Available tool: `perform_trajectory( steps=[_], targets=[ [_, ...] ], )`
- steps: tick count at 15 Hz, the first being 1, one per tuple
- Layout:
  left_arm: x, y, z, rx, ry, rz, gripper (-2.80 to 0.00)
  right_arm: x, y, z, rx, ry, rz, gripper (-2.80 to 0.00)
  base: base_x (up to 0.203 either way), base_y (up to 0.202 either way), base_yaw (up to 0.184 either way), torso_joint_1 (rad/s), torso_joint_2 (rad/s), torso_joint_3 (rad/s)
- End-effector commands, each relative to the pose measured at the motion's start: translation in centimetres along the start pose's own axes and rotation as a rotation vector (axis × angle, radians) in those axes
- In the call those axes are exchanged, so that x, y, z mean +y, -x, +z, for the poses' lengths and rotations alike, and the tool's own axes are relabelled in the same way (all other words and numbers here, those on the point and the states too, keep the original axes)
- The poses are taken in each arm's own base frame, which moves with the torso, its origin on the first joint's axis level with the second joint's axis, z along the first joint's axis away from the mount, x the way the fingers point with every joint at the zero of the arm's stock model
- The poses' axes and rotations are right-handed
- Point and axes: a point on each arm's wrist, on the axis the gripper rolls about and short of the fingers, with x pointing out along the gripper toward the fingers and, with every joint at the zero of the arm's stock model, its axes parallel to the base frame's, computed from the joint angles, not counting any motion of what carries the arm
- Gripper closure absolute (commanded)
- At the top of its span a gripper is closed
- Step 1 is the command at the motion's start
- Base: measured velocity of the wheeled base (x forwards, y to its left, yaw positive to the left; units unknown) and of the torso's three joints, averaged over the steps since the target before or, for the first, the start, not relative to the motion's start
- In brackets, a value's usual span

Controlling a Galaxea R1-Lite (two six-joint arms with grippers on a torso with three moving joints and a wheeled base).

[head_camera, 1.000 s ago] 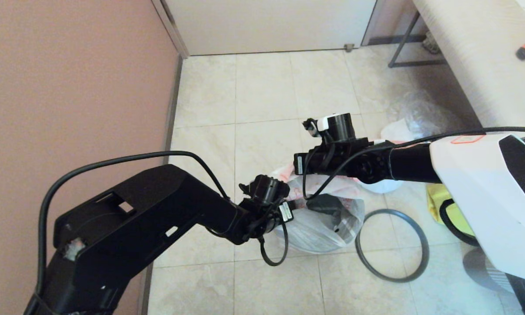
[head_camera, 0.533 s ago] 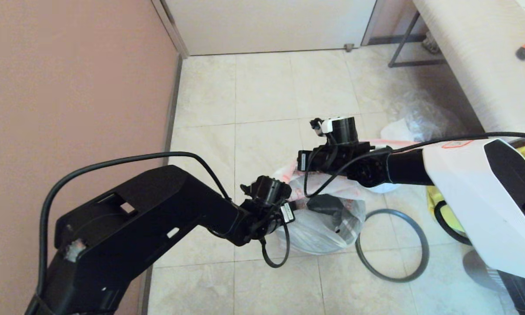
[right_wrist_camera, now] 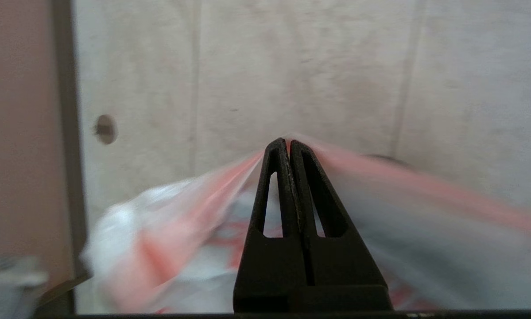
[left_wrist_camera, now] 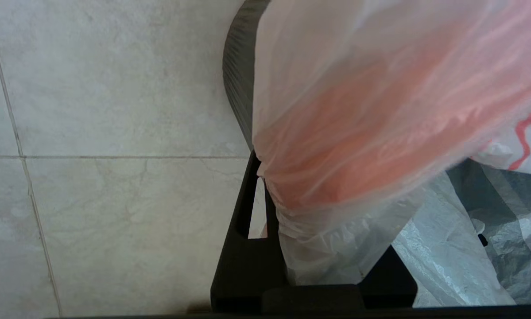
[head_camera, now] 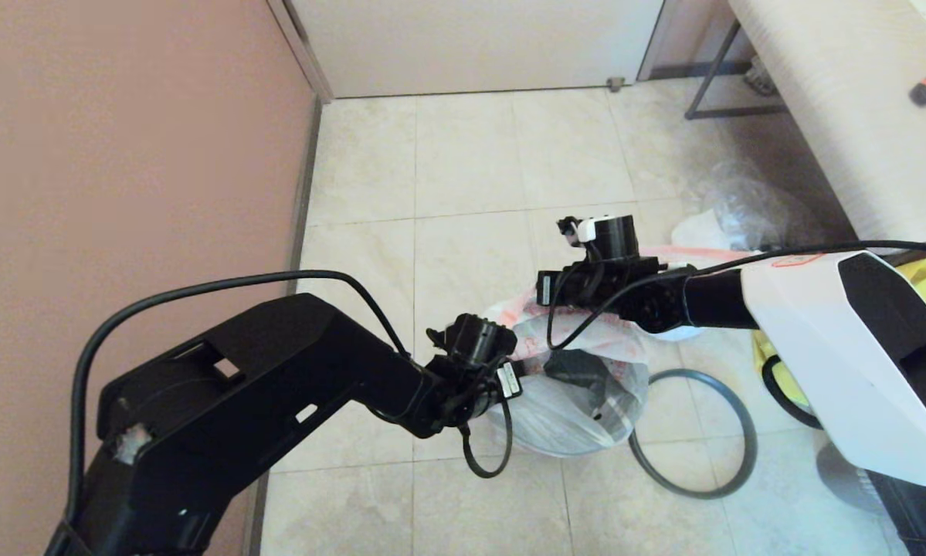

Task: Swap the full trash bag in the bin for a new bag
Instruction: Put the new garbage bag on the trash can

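Observation:
The new bag point(head_camera: 578, 401), thin white plastic with pink-red edges and red line marks, is draped over the black bin point(left_wrist_camera: 236, 75) on the tiled floor. My left gripper point(left_wrist_camera: 300, 186) is shut on a bunched part of the bag's rim at the bin's near left side. At the far side, my right gripper point(right_wrist_camera: 287, 141) is shut on a pink edge, pulling it taut above the bin. The bin's dark grey hoop point(head_camera: 752, 448) lies flat on the floor to the right. The full trash bag point(head_camera: 694, 232) sits further back right, partly behind my right arm.
A crumpled clear plastic bag point(head_camera: 741, 201) lies beside the full bag. A yellow tote point(head_camera: 775, 363) is at the right under my arm. A long pale bench point(head_camera: 841, 116) runs along the right, and a pink wall point(head_camera: 123, 154) stands close on the left.
My right arm has drawn back towards me and dropped a little, with the bag edge still in its grip. The left wrist has kept its height, and the bag sits lower over the bin.

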Motion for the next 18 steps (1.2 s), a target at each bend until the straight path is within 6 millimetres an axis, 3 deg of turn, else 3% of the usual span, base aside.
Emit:
perform_trajectory(
  steps=[1,3,7,11,14,15,18],
  targets=[
    [-0.2,0.4,0.2,-0.007,0.006,-0.009,0.00,-1.3,-0.5,-0.5,0.018,-0.006,-0.024,0.00,0.000,0.000,0.000,0.000,0.00,0.000],
    [-0.2,0.5,0.4,-0.010,0.008,-0.008,0.00,-3.4,-1.1,-1.2,0.036,0.007,-0.064,0.00,0.000,0.000,0.000,0.000,0.00,0.000],
    [-0.3,1.0,0.8,-0.037,0.014,-0.022,0.00,-2.8,0.0,0.1,0.009,0.010,-0.056,0.00,0.000,0.000,0.000,0.000,0.00,0.000],
    [-0.4,1.0,1.0,-0.049,0.014,-0.028,0.00,0.7,5.2,3.5,-0.028,-0.045,-0.001,0.00,0.000,0.000,0.000,0.000,0.00,0.000],
    [-0.3,1.0,1.2,-0.059,0.015,-0.027,0.00,2.0,9.1,2.9,0.020,-0.078,0.014,0.00,0.000,0.000,0.000,0.000,0.00,0.000],
    [-0.3,1.0,1.2,-0.064,0.016,-0.021,-2.80,2.1,10.1,2.5,0.022,-0.081,0.017,0.00,0.000,0.000,0.000,0.000,0.00,0.000],
    [0.0,1.1,1.7,-0.074,0.018,-0.012,-2.80,2.3,12.8,1.8,-0.009,-0.080,0.032,0.00,0.000,0.000,0.000,0.000,0.00,0.000]
  ],
)
